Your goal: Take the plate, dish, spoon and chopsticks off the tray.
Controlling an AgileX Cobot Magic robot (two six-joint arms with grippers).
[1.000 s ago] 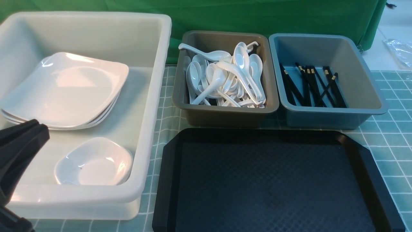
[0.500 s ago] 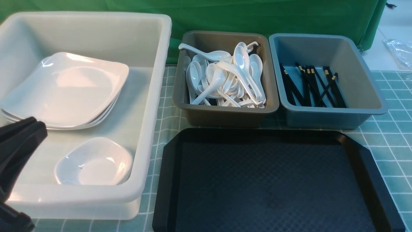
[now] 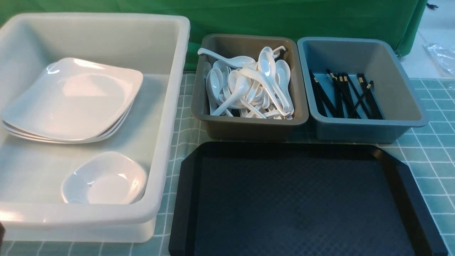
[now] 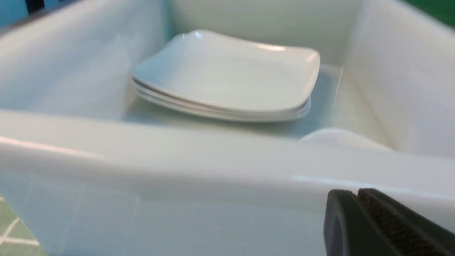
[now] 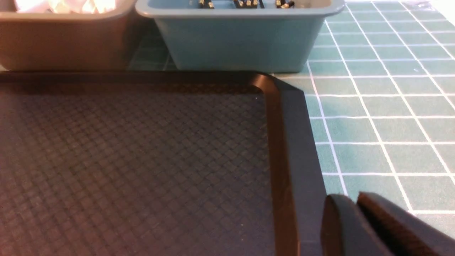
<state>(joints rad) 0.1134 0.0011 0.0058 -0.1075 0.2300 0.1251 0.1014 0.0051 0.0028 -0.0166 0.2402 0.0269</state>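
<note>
Filling the lower centre of the front frame, the wide flat black plastic tray with its diamond texture carries nothing; stacked large glossy white square plates sit in the big translucent white tub at left above a small white rounded-square dish, white soup spoons in the brown bin, black chopsticks in the blue-grey bin. Glazed ware looks stiff, slippery, breakable (best taken by a rim). Left jaws are pressed together, empty. Right jaws seem nearly together, gap unclear, holding nothing. Green checked cloth covers the surface; green drape behind.
</note>
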